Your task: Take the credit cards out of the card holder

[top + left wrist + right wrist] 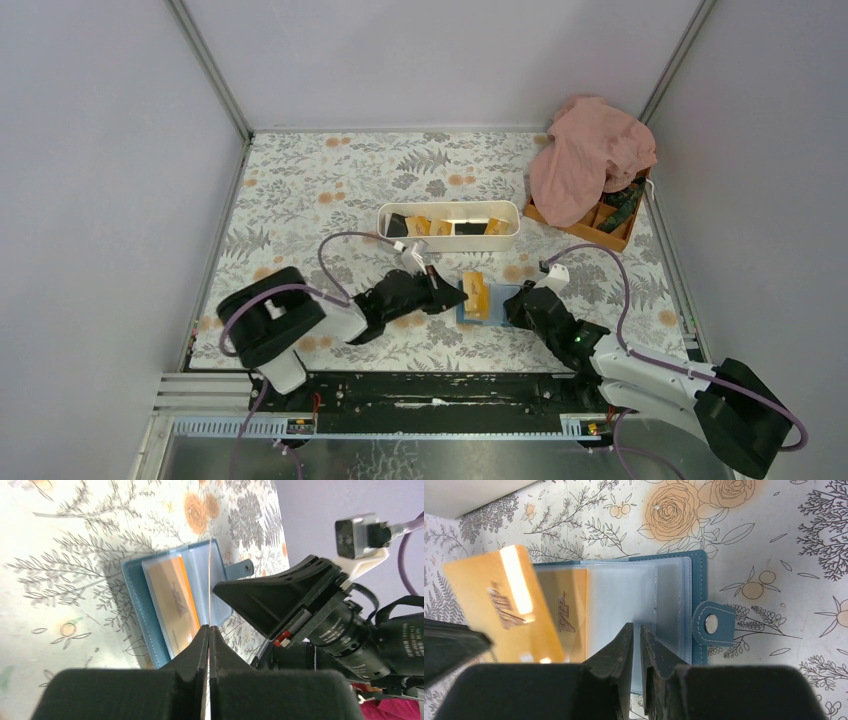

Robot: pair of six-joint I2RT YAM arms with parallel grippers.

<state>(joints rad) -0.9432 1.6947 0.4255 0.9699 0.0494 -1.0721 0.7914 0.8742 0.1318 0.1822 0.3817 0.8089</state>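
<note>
The blue card holder (497,301) lies open on the flowered table between my two grippers. My left gripper (458,294) is shut on an orange-yellow credit card (499,605), held tilted just above the holder's left half. In the left wrist view that card shows edge-on as a thin line running out from the closed fingertips (208,626). A second orange card (573,605) sits in a clear pocket of the holder (698,580). My right gripper (636,626) presses on the empty clear pockets, jaws a narrow gap apart with nothing between them.
A long white tray (448,206) behind the holder contains orange and black cards. At the back right a pink cloth (590,155) drapes over an orange compartment box (600,232). Grey walls enclose the table on three sides.
</note>
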